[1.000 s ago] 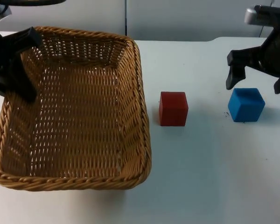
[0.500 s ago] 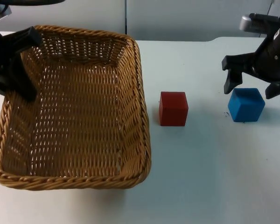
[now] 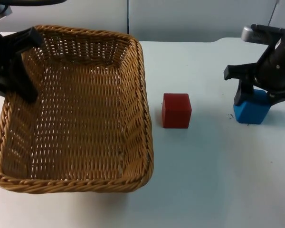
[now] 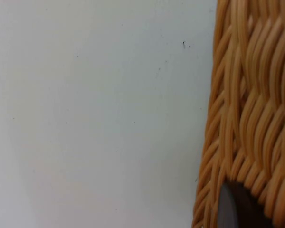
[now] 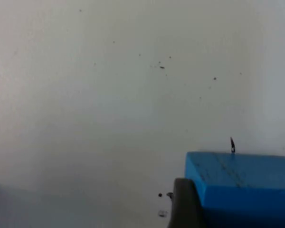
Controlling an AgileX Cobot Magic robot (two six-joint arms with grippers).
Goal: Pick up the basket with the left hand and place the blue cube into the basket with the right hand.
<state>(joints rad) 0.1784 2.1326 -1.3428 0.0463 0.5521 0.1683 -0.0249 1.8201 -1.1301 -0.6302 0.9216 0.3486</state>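
At the far left we see our left gripper (image 3: 9, 71) clamped on the wicker basket (image 3: 76, 109) at its left rim, one finger inside and one outside. Just right of the basket sits the red cube (image 3: 176, 110) on the white table (image 3: 204, 180). Further right, our right gripper (image 3: 261, 97) straddles the blue cube (image 3: 251, 110), a finger on either side; we cannot tell whether they touch it.

Right gripper (image 3: 260, 96) has dropped around blue cube (image 3: 251, 110)
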